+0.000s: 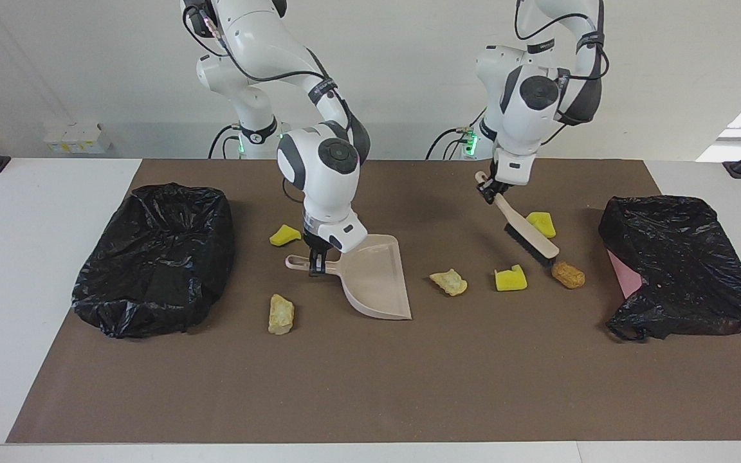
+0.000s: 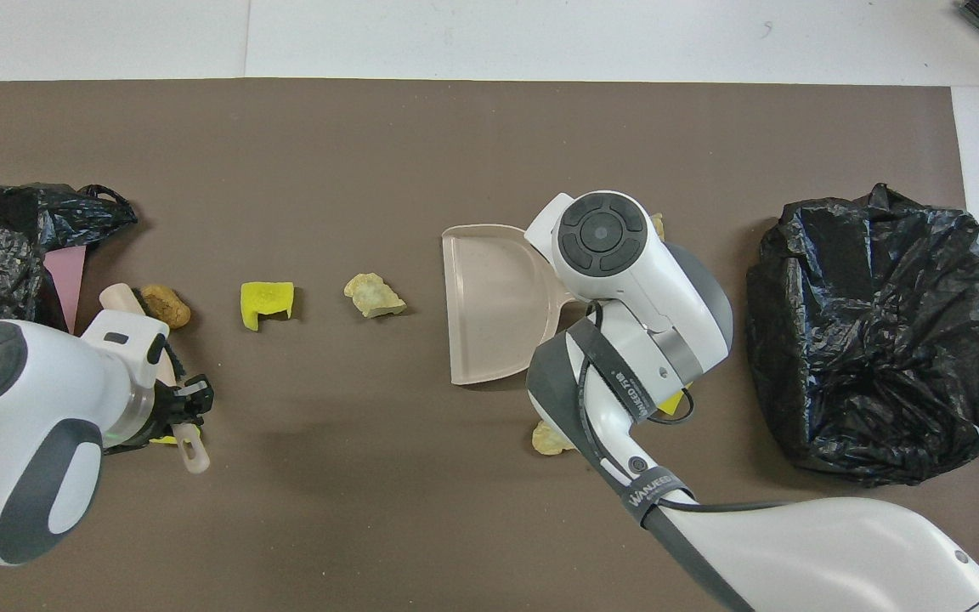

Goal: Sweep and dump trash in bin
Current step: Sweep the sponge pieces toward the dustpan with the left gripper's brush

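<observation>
My right gripper is shut on the handle of the beige dustpan, which rests on the brown mat. My left gripper is shut on the brush; its bristles slant down beside an orange-brown lump. More trash lies around: a yellow chunk and a tan piece between brush and dustpan, a yellow chunk partly hidden by the brush, and a yellow chunk and a tan rock beside the dustpan handle. In the overhead view the brush touches the lump.
Two bins lined with black bags stand on the mat, one at the right arm's end, the other at the left arm's end with a pink wall showing. A pale lump lies under the right arm.
</observation>
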